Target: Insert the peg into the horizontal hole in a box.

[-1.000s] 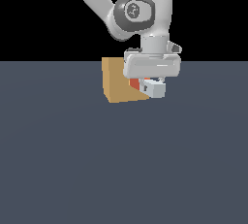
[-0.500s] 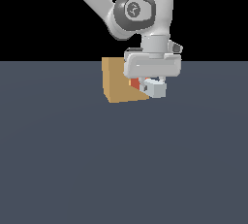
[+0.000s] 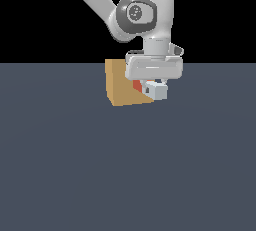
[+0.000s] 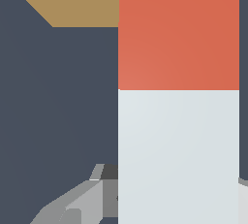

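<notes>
Little had shifted over the last second: the box sat in the same place across the earlier exterior frames and the present one, while arm and peg had moved slightly but visibly left, toward the box.

From the exterior view, the gripper [image 3: 152, 86] hung low beside the box [image 3: 120, 87], on the exterior view's right of it, wrist pointing down. It was clamped on the peg [image 3: 156, 91], whose pale end showed just below the hand, while a bit of the red-orange section showed against the box's shaded face. Holding the bar level suited a hole that runs horizontally; gripping it toward the pale end left the red end free to lead. The hole itself could not be made out here, hidden by the hand and peg. The grey floor [image 3: 125, 175] lay beneath.

From the wrist view, the peg [image 4: 178, 97] filled much of the picture, pale near the camera and red beyond, running toward the box [image 4: 72, 0] at the far edge. One finger [image 4: 80, 199] showed beside the bar, its contact face hidden. The red tip ran out of frame, so whether it had entered the hole could not be told; I judged the insertion begun or imminent.
</notes>
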Controlling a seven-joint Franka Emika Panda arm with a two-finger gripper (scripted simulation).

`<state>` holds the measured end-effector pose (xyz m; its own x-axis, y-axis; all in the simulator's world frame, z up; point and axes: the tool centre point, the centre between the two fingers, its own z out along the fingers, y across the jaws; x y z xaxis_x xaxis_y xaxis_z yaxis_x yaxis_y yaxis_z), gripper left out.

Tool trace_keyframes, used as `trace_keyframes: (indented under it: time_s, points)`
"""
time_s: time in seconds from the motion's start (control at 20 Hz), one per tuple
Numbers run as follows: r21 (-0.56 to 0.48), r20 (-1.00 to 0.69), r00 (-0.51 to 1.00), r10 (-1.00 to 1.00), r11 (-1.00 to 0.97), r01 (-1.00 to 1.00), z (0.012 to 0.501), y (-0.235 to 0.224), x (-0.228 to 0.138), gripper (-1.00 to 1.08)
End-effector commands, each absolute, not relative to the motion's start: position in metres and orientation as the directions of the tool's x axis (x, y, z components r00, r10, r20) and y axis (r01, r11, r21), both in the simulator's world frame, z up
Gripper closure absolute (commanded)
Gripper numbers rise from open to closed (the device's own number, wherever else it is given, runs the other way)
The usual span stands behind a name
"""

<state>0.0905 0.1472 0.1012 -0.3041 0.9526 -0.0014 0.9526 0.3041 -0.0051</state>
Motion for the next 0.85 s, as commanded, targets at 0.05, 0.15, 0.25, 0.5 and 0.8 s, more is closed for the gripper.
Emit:
trace_keyframes:
  time_s: [0.05, 0.15, 0.25, 0.5, 0.8]
  points:
    - [0.001, 0.0, -0.308, 0.951, 0.308, 0.951, 0.105, 0.175, 0.083, 1.08]
    - [0.001, 0.0, -0.308, 0.951, 0.308, 0.951, 0.105, 0.194, 0.077, 1.08]
    - [0.003, 0.0, -0.308, 0.951, 0.308, 0.951, 0.106, 0.21, 0.072, 1.08]
    - [0.004, 0.0, -0.308, 0.951, 0.308, 0.951, 0.106, 0.236, 0.064, 1.08]
    - [0.004, 0.0, -0.308, 0.951, 0.308, 0.951, 0.106, 0.239, 0.065, 1.08]
